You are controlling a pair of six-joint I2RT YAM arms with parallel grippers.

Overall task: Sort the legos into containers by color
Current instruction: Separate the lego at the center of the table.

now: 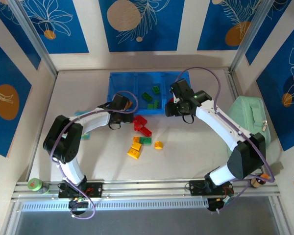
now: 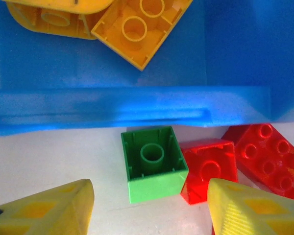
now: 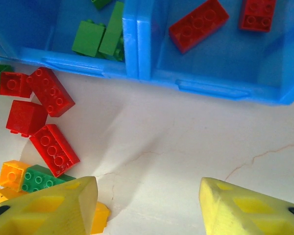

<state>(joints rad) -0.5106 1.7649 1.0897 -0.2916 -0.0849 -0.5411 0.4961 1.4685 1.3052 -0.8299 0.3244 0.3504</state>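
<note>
Facing the tray's near wall, the left gripper (image 2: 149, 208) hangs low over the table (image 2: 49, 156) with its jaws spread wide and nothing between them; the green brick (image 2: 154, 164) lies straight ahead of it, just beyond the fingertips (image 2: 63, 200) and centred in the gap, hollow side up on the table and just beside the near wall of the tray (image 2: 112, 110); it is a square block, so it has no long axis to line up with, though its sides sit slightly turned from the line of the fingers; a red brick (image 2: 208, 169) touches its right side, which looks like the tight spot for the finger on that side; the compartment directly beyond the wall holds yellow bricks (image 2: 137, 29), while the right wrist view shows green ones (image 3: 95, 36) in the middle compartment, so the carry probably runs forward and to the right; the right gripper (image 3: 149, 196), also wide open and empty, hovers over bare table before the tray's right-hand end, well apart from the green brick, so the left arm is the nearer one.
</note>
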